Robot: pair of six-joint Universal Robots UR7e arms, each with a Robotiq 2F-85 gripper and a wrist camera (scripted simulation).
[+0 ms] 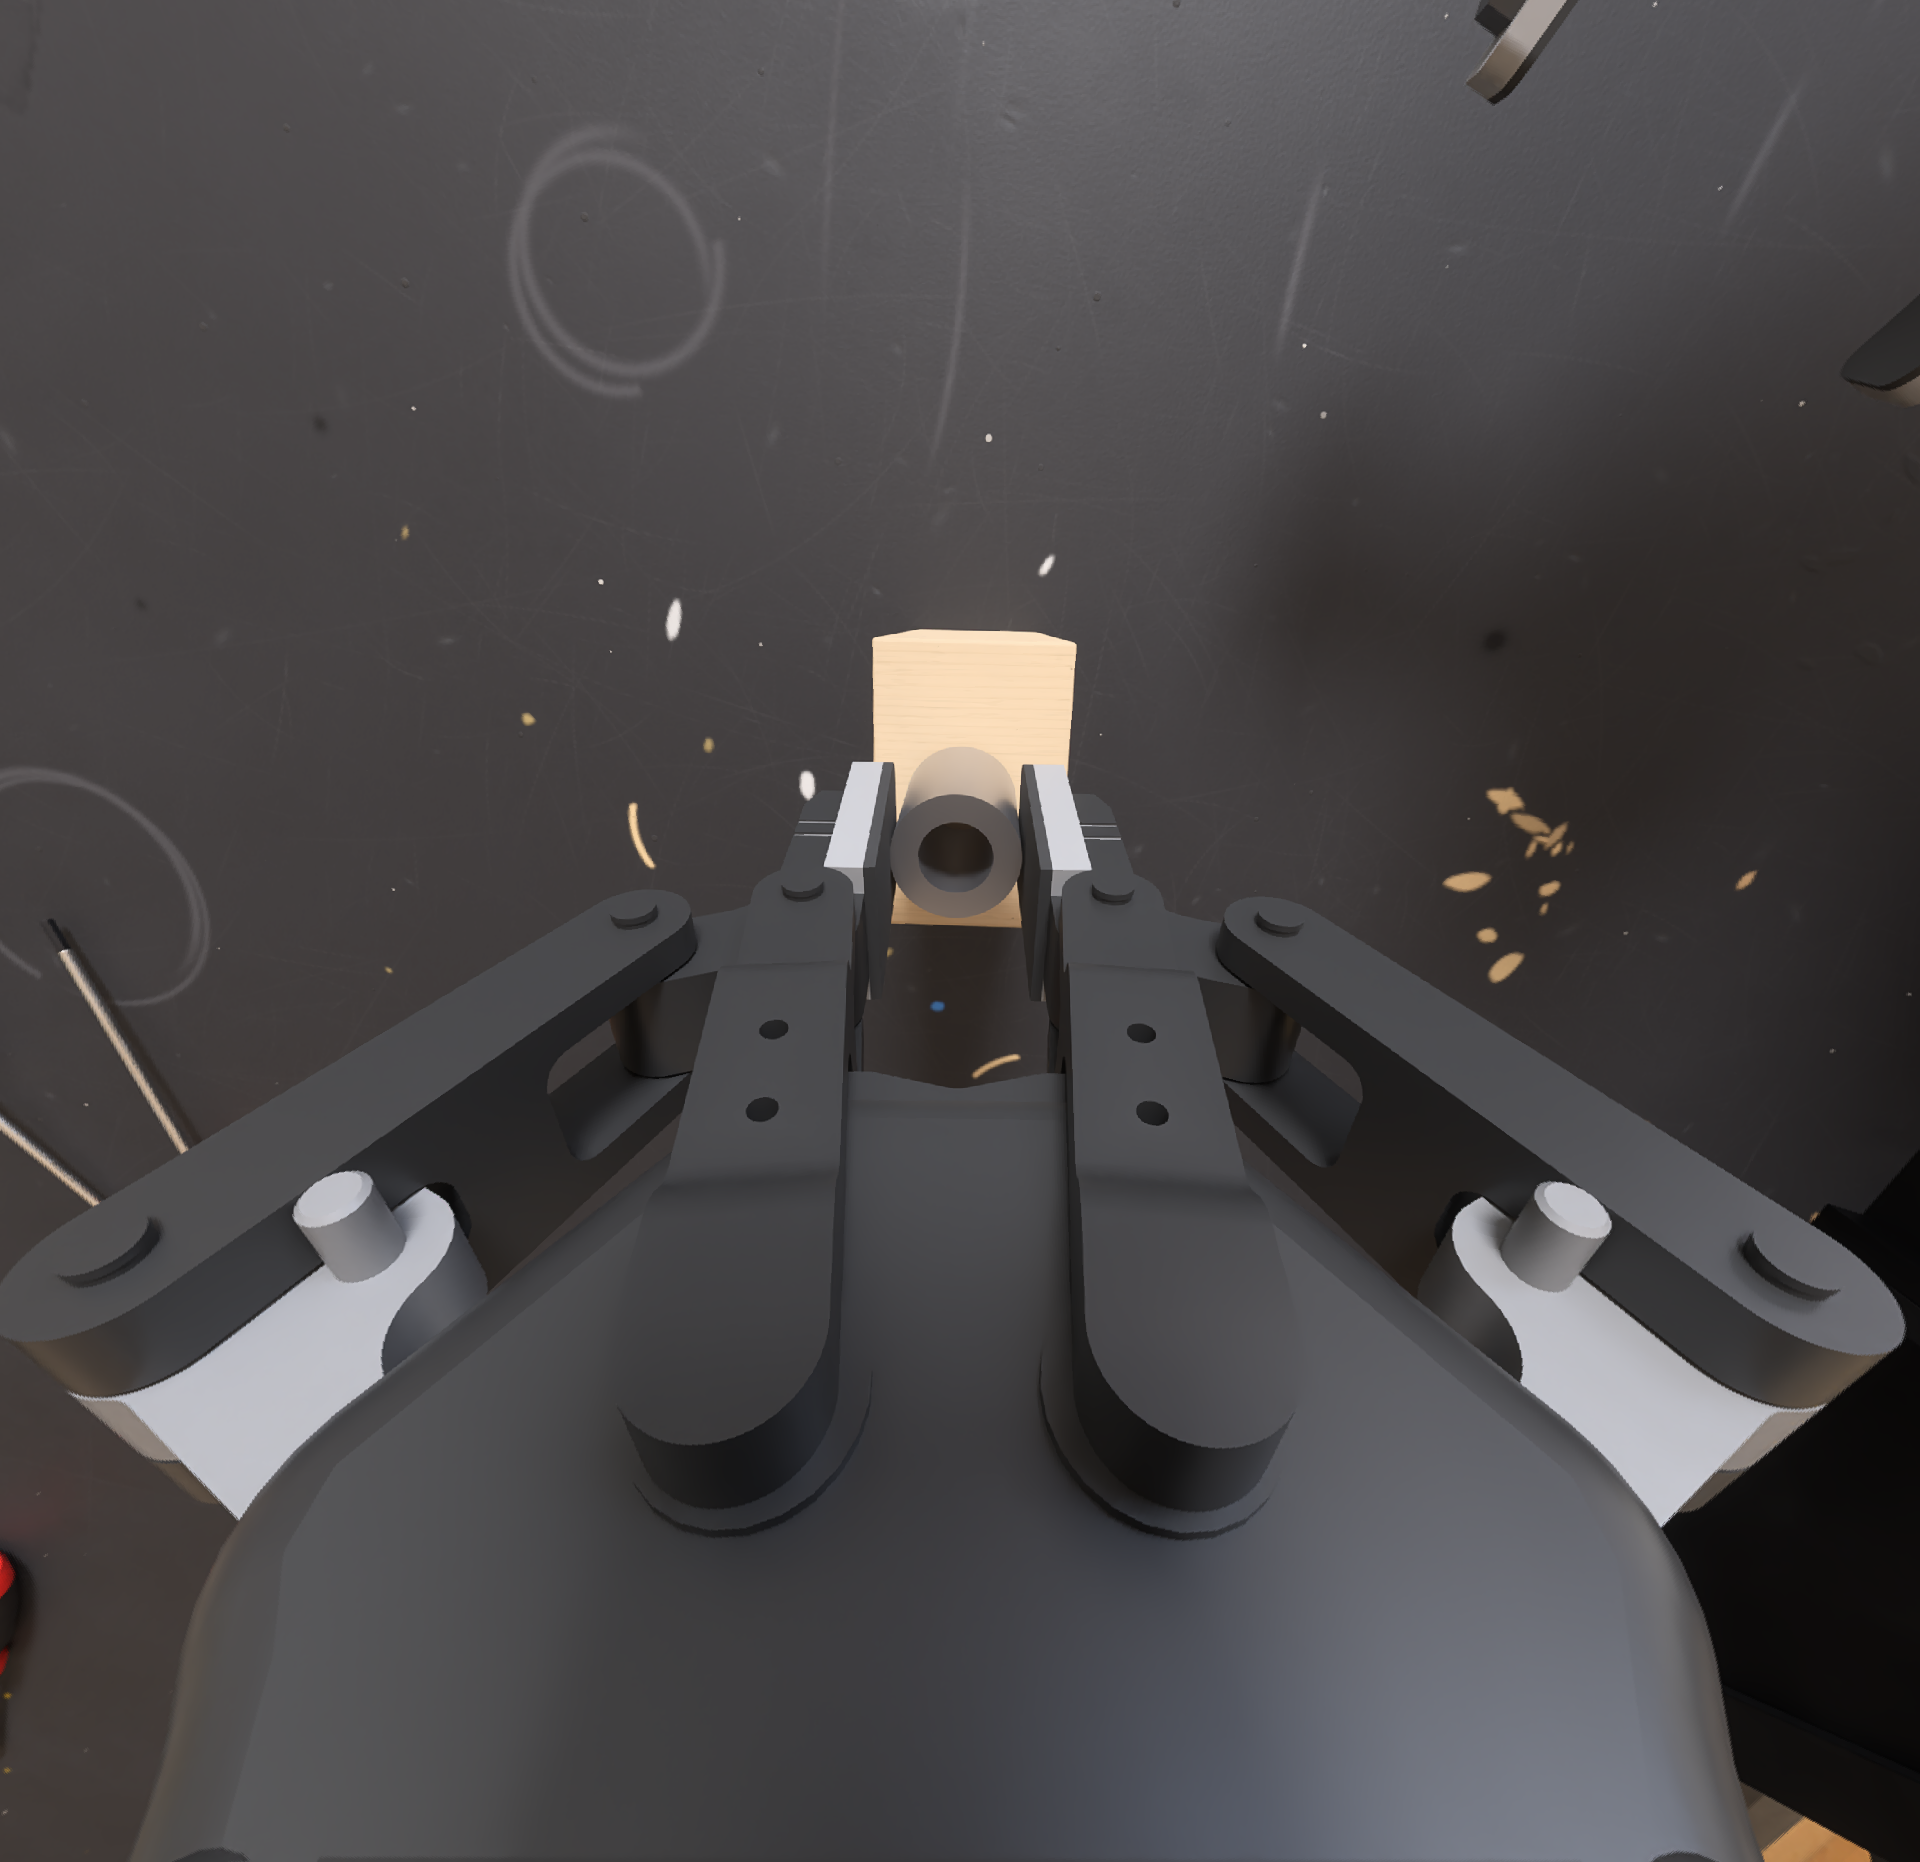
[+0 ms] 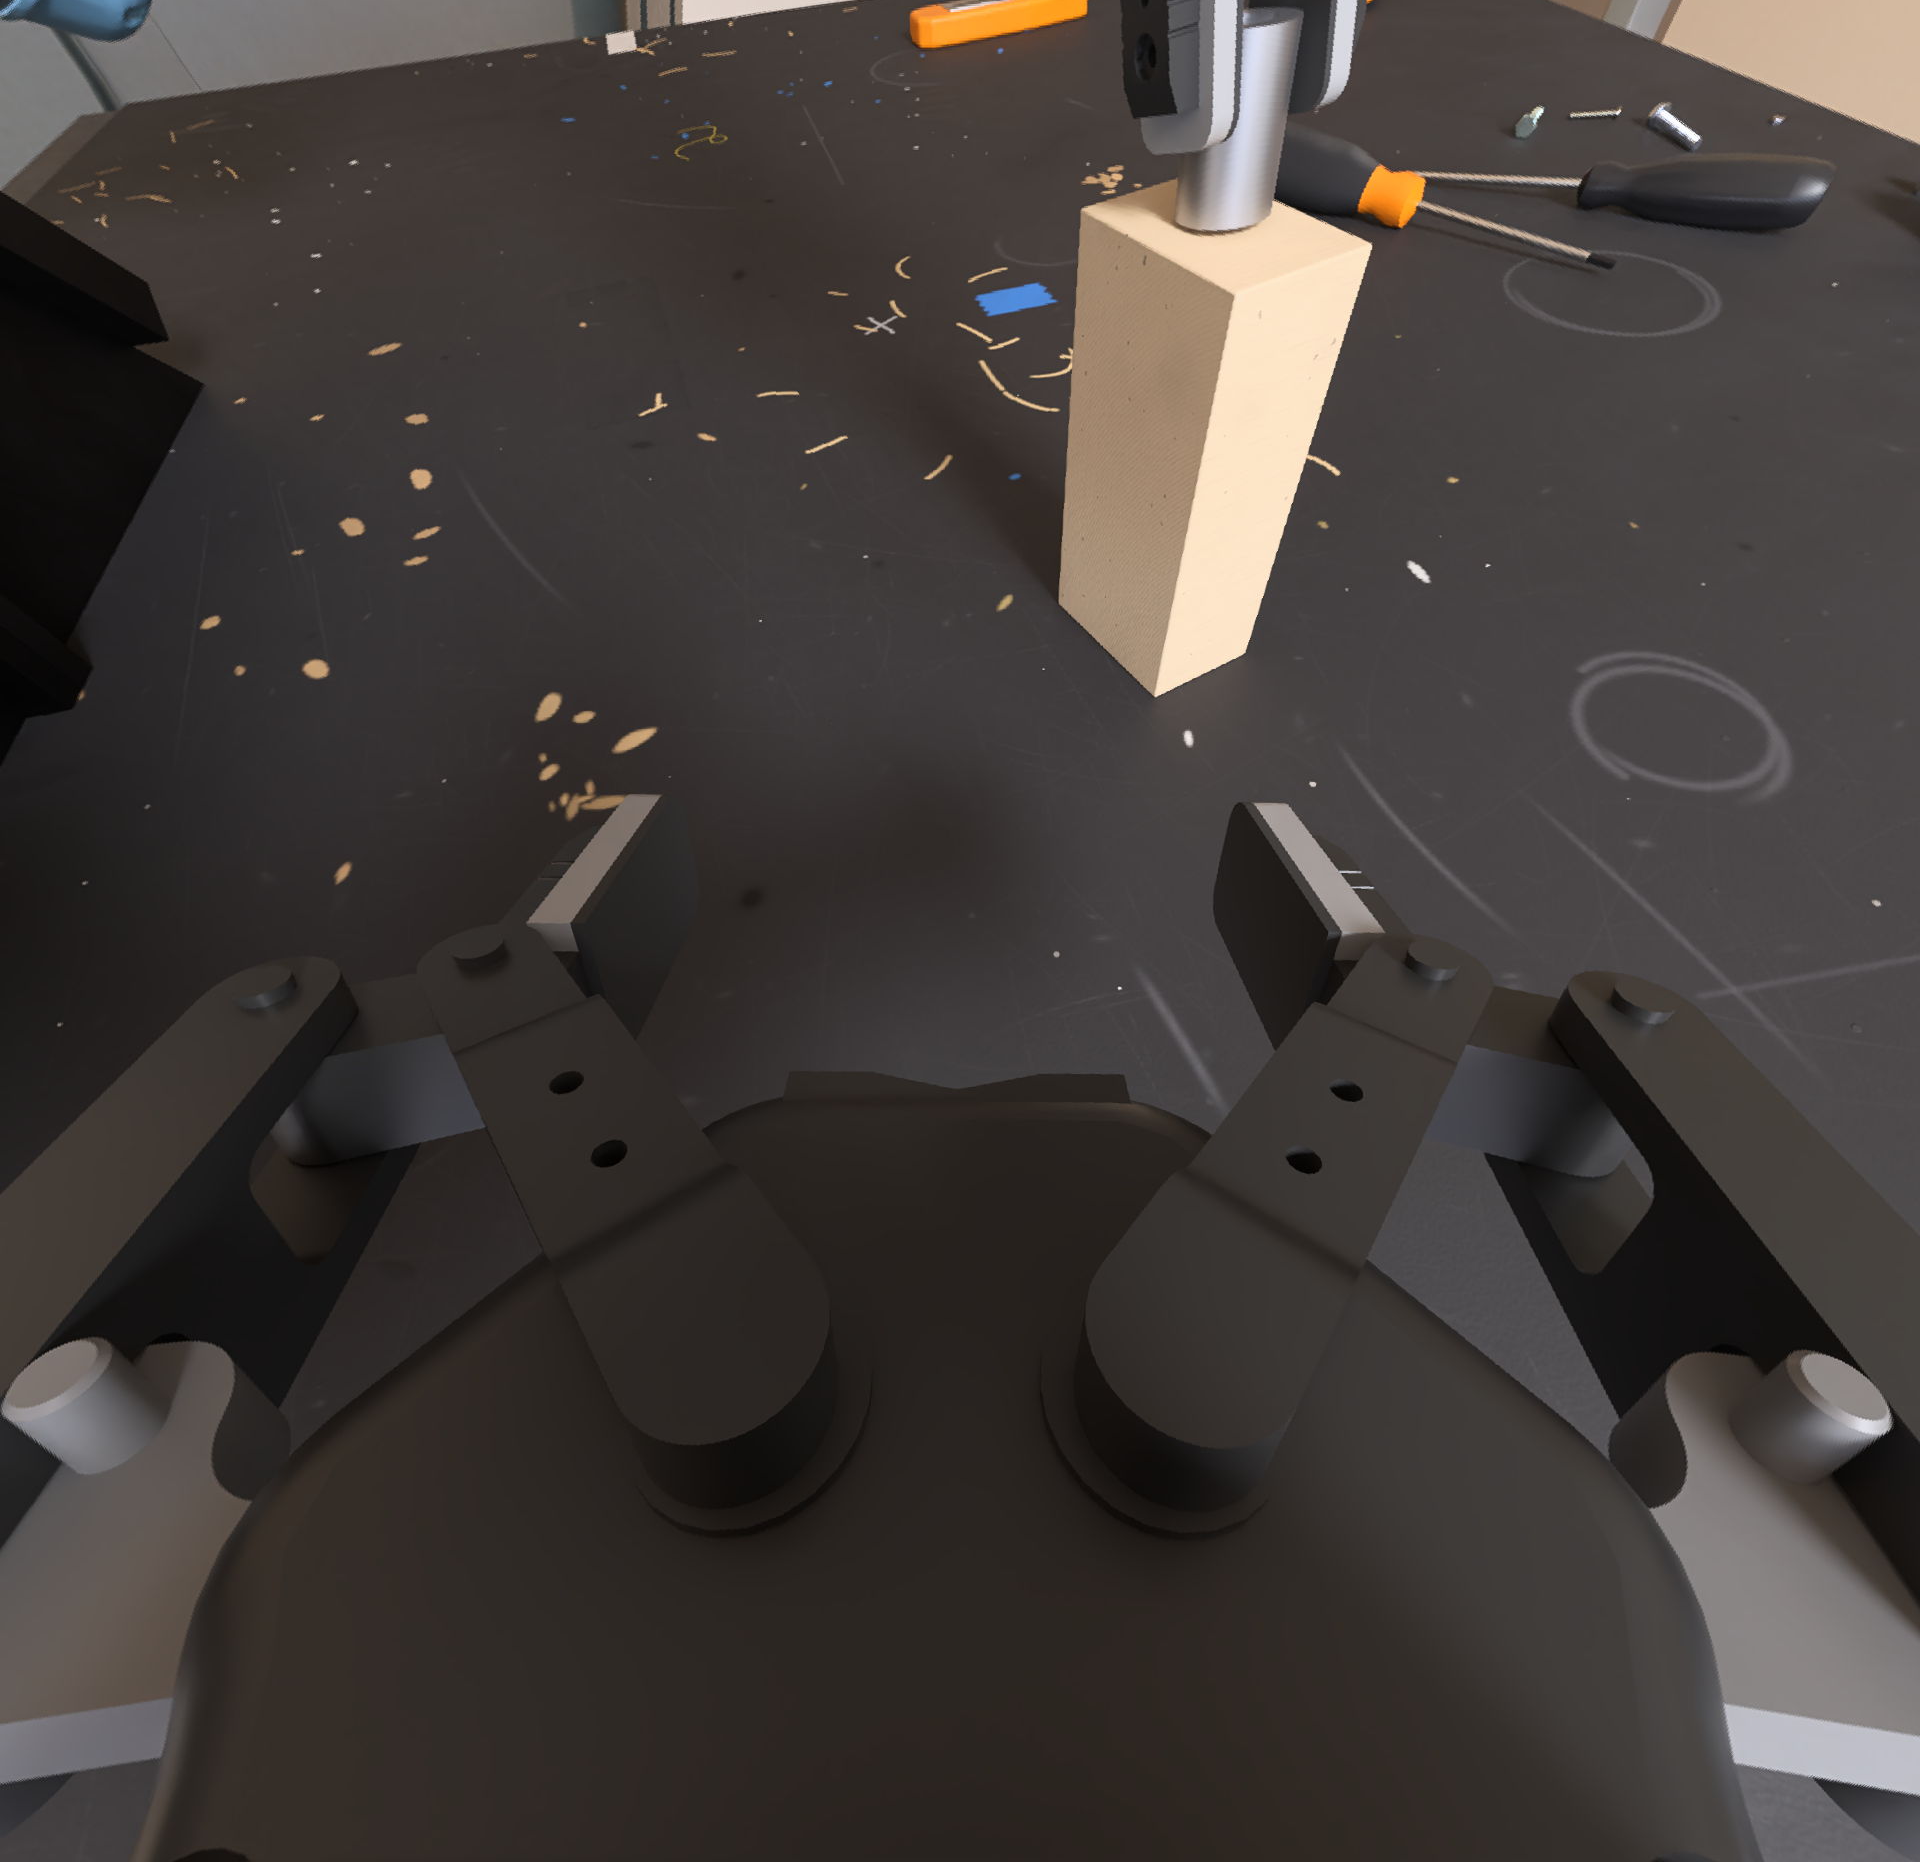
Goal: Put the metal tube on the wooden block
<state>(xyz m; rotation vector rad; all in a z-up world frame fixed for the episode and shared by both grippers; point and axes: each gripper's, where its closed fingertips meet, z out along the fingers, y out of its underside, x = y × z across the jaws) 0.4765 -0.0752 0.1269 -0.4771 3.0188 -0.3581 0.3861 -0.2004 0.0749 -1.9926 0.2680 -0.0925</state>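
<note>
My left gripper [image 1: 956, 836] is shut on the metal tube [image 1: 954, 856], a short grey hollow cylinder held upright, seen end-on. Right below it stands the tall pale wooden block [image 1: 971, 690]. In the right wrist view the tube [image 2: 1231, 160] hangs in the left gripper [image 2: 1236, 56], and its lower end meets the top face of the block [image 2: 1195, 430]; whether it rests there I cannot tell. My right gripper [image 2: 956, 856] is open and empty, low over the dark table [image 2: 727, 565], well in front of the block.
Screwdrivers [image 2: 1704, 191] and loose screws [image 2: 1673, 127] lie behind the block at the right. An orange tool [image 2: 997, 13] lies at the far edge. A black box [image 2: 73, 410] stands at the left. Thin metal rods [image 1: 114, 1033] lie on the table in the left wrist view.
</note>
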